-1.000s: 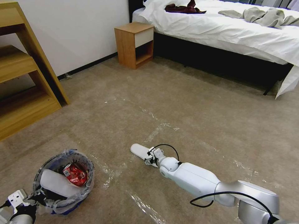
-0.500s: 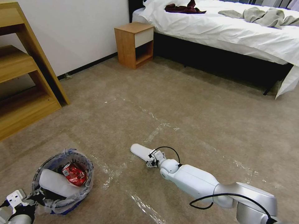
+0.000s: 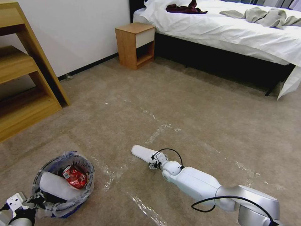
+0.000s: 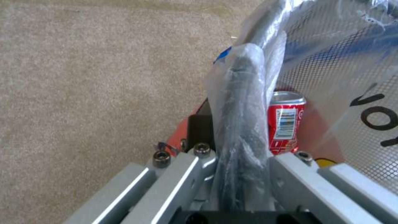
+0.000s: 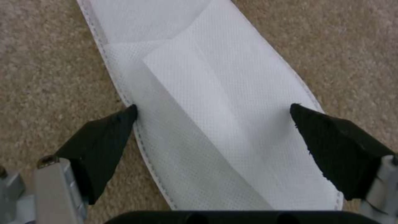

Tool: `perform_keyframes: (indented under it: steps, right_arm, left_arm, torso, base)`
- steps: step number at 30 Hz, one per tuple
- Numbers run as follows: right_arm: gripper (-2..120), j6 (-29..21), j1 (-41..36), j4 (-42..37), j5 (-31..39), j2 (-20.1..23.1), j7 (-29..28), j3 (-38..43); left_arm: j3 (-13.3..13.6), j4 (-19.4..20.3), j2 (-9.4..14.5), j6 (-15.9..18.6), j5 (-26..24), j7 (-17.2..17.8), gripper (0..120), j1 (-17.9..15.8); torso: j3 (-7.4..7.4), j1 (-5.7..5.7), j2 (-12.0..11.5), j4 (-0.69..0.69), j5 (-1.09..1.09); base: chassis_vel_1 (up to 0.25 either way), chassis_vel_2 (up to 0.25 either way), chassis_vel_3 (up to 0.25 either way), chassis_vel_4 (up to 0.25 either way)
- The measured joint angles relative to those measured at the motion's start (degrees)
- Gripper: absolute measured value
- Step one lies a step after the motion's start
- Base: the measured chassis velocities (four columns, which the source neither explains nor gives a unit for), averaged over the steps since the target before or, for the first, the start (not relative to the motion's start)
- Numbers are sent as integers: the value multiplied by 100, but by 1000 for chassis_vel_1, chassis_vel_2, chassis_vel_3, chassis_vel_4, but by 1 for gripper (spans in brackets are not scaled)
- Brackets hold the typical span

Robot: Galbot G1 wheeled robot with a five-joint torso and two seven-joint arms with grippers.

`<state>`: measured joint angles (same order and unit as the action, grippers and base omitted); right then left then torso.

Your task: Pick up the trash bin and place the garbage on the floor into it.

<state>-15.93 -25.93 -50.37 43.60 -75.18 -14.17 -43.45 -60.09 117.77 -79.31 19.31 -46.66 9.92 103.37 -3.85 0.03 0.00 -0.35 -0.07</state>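
The trash bin sits low at the robot's left, a small round bucket lined with a crinkled clear plastic bag edged in blue. The left tool is clamped on the bin's near rim, the bag-wrapped rim pinched between its metal fingers. Inside the bin lie a crushed red soda can and a flat white insole leaning across the opening; from the left wrist, the can shows its barcode and silver top beside the rim.

On the beige-brown carpet floor, crossed by shiny tape lines, a second white insole lies flat in front of the robot. Its surface is a fine woven texture with a stitched border and a folded layer across the middle. The right tool is spread wide, its black fingertips straddling the insole's two edges, low over the carpet.
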Motion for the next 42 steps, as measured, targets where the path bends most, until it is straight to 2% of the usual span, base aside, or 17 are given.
perform_keyframes:
  steps: [3, 6, 9, 10, 12, 18, 20, 25, 32, 35, 42]
  right_arm:
    - [95, 1, -16, -9, -2, 4, 0, 16]
    - [88, 17, -30, -12, -2, 4, 22, 24]
    - [74, 49, -34, 30, -13, -20, 56, 33]
    - [74, 49, -34, 30, -13, -20, 56, 33]
    - [63, 67, -39, 76, -42, -44, 76, 49]
    - [51, 76, -65, 58, -63, -57, 81, 38]
    - [42, 84, -64, 58, -73, -57, 79, 21]
    - [31, 95, -55, 109, -106, -62, 87, 16]
    - [3, 162, -57, 227, -202, -74, 147, 36]
    - [0, 179, -57, 252, -222, -77, 182, 43]
    - [0, 204, -62, 247, -230, -74, 212, 36]
  left_arm:
    - [5, 0, -12, -6, 11, -1, 1, -2]
    - [24, -2, -28, -28, 31, -8, 1, -4]
    - [33, -11, -34, -45, 42, -14, 1, -6]
    - [33, -11, -34, -45, 42, -14, 1, -6]
    - [32, -12, -35, -48, 44, -16, 1, -6]
    - [17, -23, -33, -52, 44, -17, 1, -6]
    - [16, -47, -41, -69, 44, -16, 1, -11]
    - [34, -73, -57, -94, 64, -32, 1, -16]
    - [41, -93, -55, -104, 75, -41, 1, -32]
    - [50, -112, -54, -111, 75, -41, 1, -38]
    - [66, -155, -54, -120, 87, -42, 1, -68]
  torso:
    - [0, 0, 0, 0, 0]
    - [0, 0, 0, 0, 0]
    - [1, 0, 0, 0, 1]
    - [1, 0, 0, 0, 1]
    - [1, 0, 1, 0, -1]
    - [1, -1, 1, 0, 0]
    - [0, -1, 0, 1, 1]
    - [0, -1, 1, 2, 1]
    - [0, -1, 0, -2, -1]
    - [0, -1, 0, -2, -1]
    - [0, -1, 0, -2, -1]
  base:
    - [0, 0, 0, 0]
    - [0, 0, 0, 0]
    - [0, 0, 0, 0]
    - [0, 0, 0, 0]
    - [0, 0, 0, 0]
    - [0, 0, 0, 0]
    - [0, 0, 0, 0]
    - [0, 0, 0, 0]
    - [0, 0, 0, 0]
    - [0, 0, 0, 0]
    - [0, 0, 0, 0]
